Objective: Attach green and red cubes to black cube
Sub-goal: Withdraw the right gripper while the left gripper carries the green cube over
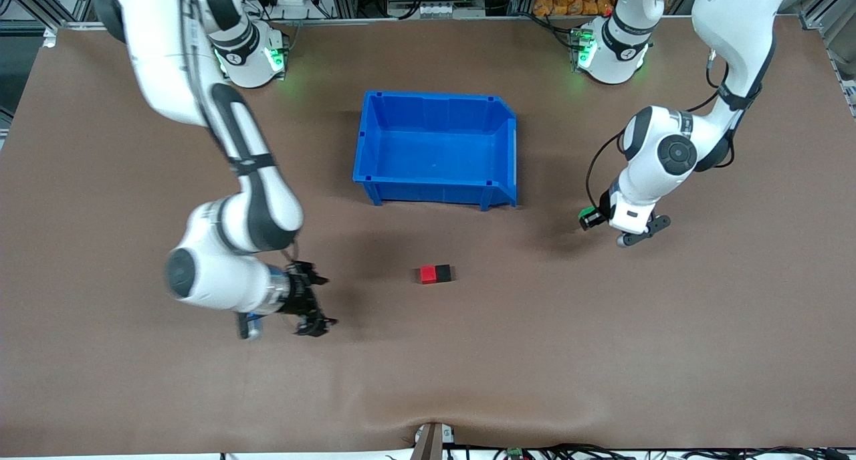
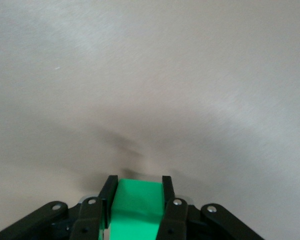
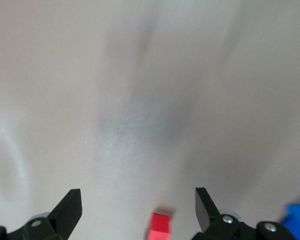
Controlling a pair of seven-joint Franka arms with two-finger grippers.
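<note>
— While the red cube (image 1: 428, 274) sits touching the black cube (image 1: 443, 273) nearer the camera than the blue bin (image 1: 435, 186), where's green?

— Green cube (image 2: 135, 210) is clamped in the left gripper (image 2: 137, 187); right gripper (image 1: 319, 301) gapes empty.

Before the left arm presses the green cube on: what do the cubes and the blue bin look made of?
Red cube and black cube: joined, flat-faced with crisp edges, matte; probably plastic or painted wood.
Green cube in the left gripper: even bright colour, no grain; likely the same.
Blue bin: moulded plastic, by its slight sheen and ribbed rim.
</note>
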